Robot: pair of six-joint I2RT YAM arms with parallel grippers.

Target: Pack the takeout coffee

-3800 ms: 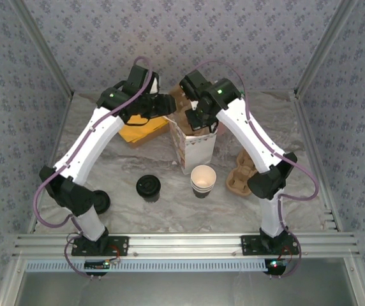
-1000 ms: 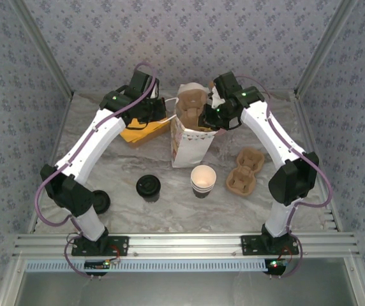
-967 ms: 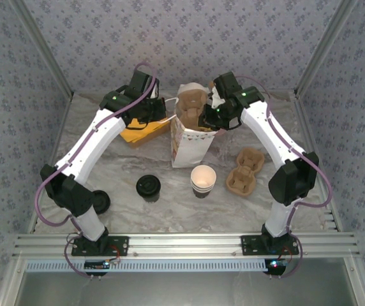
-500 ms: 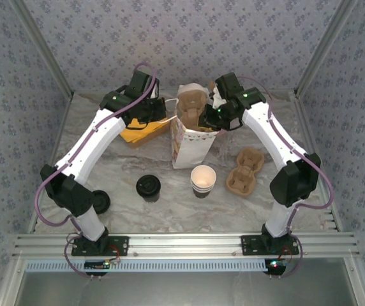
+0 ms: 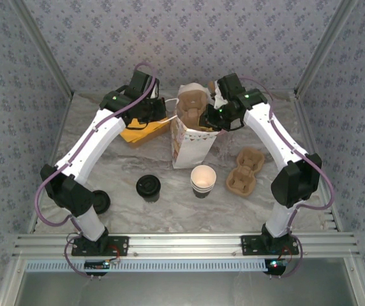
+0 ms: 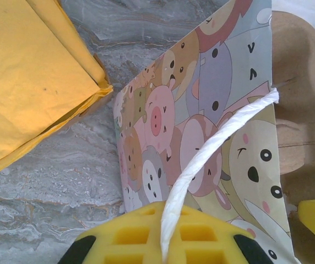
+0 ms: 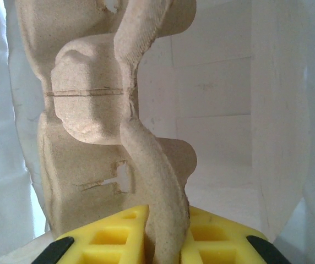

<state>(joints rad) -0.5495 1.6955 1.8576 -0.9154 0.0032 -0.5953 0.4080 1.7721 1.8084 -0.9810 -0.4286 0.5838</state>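
The takeout coffee (image 5: 203,178), a cream-rimmed paper cup with dark rings, stands upright and open on the table in front of the bag, with no gripper near it. Behind it stands the cartoon-print paper bag (image 5: 187,145) (image 6: 201,126). My left gripper (image 5: 161,112) (image 6: 166,223) is shut on the bag's white cord handle (image 6: 223,132), pulling that side out. A brown cardboard carrier (image 5: 193,102) (image 7: 91,110) stands on end in the bag's mouth. My right gripper (image 5: 210,117) (image 7: 166,217) is part open around the carrier's edge, inside the white bag walls.
A second cardboard carrier (image 5: 245,170) lies right of the cup. One black lid (image 5: 148,187) sits left of the cup and another (image 5: 100,201) is by the left arm's base. A yellow envelope (image 5: 140,131) (image 6: 31,82) lies left of the bag.
Since the earliest frame the carrier has stayed on end in the bag's mouth and the bag leans. Over the last second the right gripper has edged slightly right; the left arm is still.
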